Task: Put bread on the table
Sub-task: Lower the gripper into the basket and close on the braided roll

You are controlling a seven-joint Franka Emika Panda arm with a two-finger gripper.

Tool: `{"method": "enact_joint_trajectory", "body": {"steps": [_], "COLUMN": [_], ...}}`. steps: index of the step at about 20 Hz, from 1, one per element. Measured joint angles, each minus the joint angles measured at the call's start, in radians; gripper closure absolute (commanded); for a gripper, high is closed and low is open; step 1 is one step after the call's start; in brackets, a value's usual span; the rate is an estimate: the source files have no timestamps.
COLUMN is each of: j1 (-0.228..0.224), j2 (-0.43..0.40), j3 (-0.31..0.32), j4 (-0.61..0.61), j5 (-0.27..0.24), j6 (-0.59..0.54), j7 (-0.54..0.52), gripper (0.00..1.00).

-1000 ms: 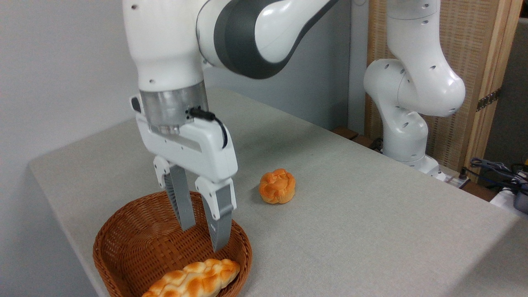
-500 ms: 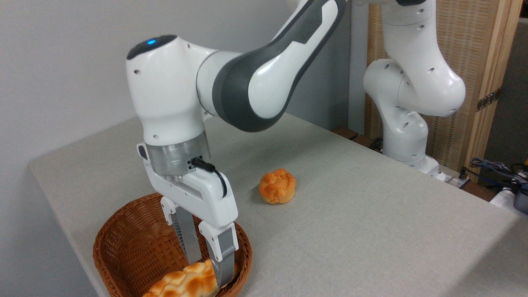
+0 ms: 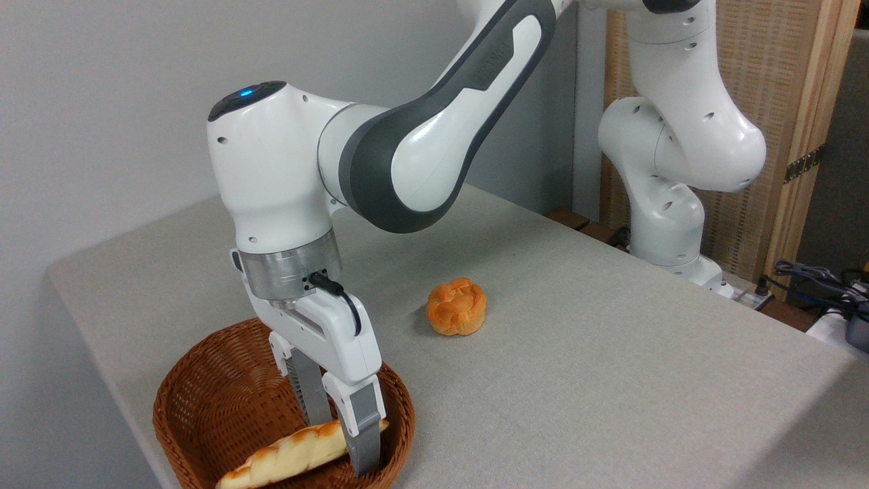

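Gripper is down inside the basket, fingers pointing downward with a slight lean, and the jaws are open around the bread. Near finger lies across the loaf's front face close to its right end; far finger sits behind the loaf, only its tip hidden by it. Bread is tipped onto its side between the jaws: pale underside faces the camera, golden-brown bumps show only along the upper edge. Right tapered tip pokes out just past the near finger, toward the basket's right rim; the rest of the loaf runs away from the jaws to the lower left, and its left end reaches the bottom edge of the picture. Whether the loaf is touching the basket floor or lifted clear of it cannot be told. Bread is within the basket, not on the table. Basket sits on the table's near left corner, directly under the jaws. Bun rests on the cloth up and to the right of the jaws, well apart from them and outside the basket. Arm's wrist stands vertical above the gripper, blue light lit on top of the joint; the forearm rises up and to the right, away from the jaws toward the base at the table's far side.
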Motion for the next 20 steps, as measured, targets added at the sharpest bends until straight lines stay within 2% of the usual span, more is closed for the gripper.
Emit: {"method": "enact_joint_trajectory", "body": {"steps": [1, 6, 9, 13, 20], "j1": [0.000, 0.000, 0.000, 0.000, 0.000], "j2": [0.000, 0.000, 0.000, 0.000, 0.000], "j3": [0.000, 0.000, 0.000, 0.000, 0.000], "j4": [0.000, 0.000, 0.000, 0.000, 0.001], "j5": [0.005, 0.007, 0.007, 0.007, 0.007], "j6": [0.000, 0.000, 0.001, 0.001, 0.002], "j7": [0.000, 0.022, 0.023, 0.023, 0.023], "gripper": [0.42, 0.53, 0.54, 0.65, 0.76]}}
